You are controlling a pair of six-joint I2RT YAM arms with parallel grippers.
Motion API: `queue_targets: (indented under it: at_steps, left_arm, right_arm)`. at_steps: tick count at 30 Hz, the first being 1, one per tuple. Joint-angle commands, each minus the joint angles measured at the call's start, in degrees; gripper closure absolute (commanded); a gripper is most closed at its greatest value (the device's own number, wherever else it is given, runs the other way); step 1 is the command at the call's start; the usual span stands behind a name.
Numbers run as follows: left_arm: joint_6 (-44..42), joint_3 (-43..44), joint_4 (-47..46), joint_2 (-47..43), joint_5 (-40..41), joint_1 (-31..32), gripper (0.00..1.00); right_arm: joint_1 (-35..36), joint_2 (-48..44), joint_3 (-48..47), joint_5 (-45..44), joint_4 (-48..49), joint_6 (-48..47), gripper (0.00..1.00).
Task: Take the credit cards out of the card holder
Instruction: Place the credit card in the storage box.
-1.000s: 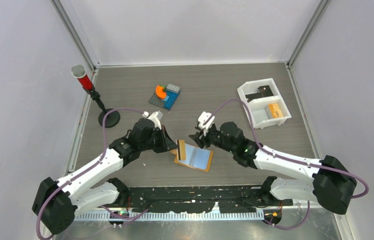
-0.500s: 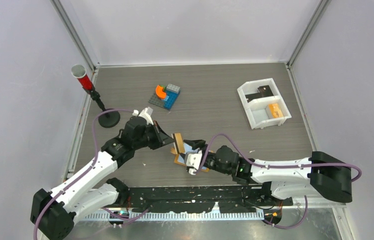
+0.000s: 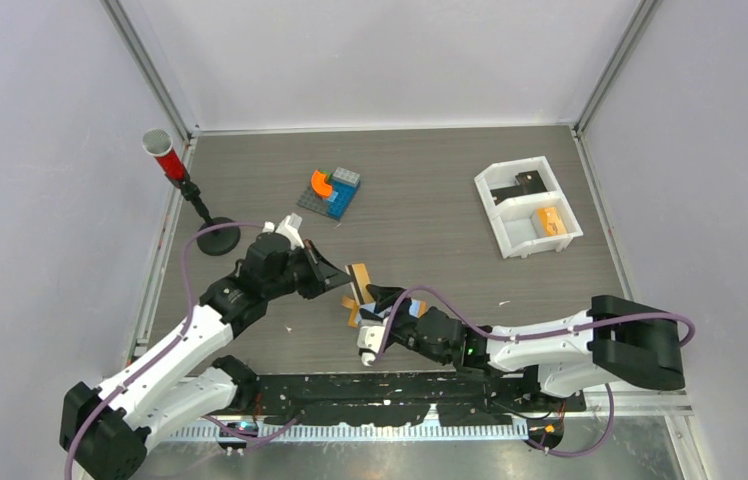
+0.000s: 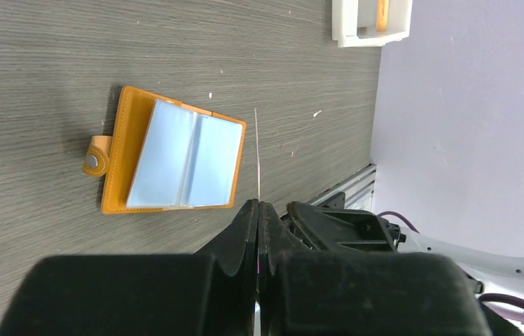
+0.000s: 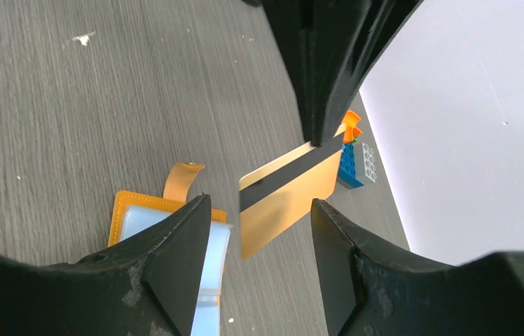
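Note:
The card holder [image 4: 175, 157] lies open on the table, tan-orange with pale blue sleeves and a small tab. My left gripper [image 4: 258, 204] is shut on a credit card [image 5: 294, 196], gold with a black stripe. It holds the card on edge above the table, just past the holder's tab side [image 3: 358, 283]. In the left wrist view the card shows only as a thin line [image 4: 257, 150]. My right gripper [image 5: 259, 210] is open and empty, well above the holder [image 5: 140, 210], with the card in front of its jaws. In the top view it hides most of the holder [image 3: 353, 316].
A white two-compartment tray [image 3: 527, 207] stands at the back right, with a dark card [image 3: 527, 182] and a small orange block [image 3: 550, 220] in it. Toy bricks [image 3: 331, 190] lie at the back middle. A red cup on a black stand [image 3: 165, 155] is at the far left.
My left gripper lifted the card up and away from the holder. My right arm swung from the holder's far right round to its near side and now reaches over it.

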State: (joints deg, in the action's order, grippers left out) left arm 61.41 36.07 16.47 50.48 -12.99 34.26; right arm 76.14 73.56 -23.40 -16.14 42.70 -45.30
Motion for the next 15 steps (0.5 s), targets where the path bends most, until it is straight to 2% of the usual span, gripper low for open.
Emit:
queue_targets:
  at_steps: [1,3,5,6,10,15]
  left_arm:
    - [0.9,0.2,-1.7,-2.3,1.7,-0.2,1.00]
    - [0.9,0.1,-1.6,-2.5,1.9,-0.2,1.00]
    - [0.9,-0.1,-1.7,-2.5,1.6,-0.2,1.00]
    - [0.9,-0.1,-1.7,-2.4,1.6,-0.2,1.00]
    - [0.8,-0.1,-1.2,-3.0,1.7,-0.2,1.00]
    - [-0.6,0.7,0.3,-4.1,2.1,-0.3,1.00]
  right_arm:
    - [0.9,2.8,0.6,-6.3,8.1,-3.2,0.39]
    - [1.1,4.1,1.0,-8.0,11.0,-3.8,0.44]
    - [1.3,4.8,1.4,-9.2,13.9,-3.9,0.58]
    - [1.4,5.0,1.6,-9.7,15.2,-3.7,0.69]
    - [1.8,5.5,1.8,-10.3,15.8,-2.1,0.92]
    - [2.4,4.6,1.8,-11.9,15.6,1.6,0.95]
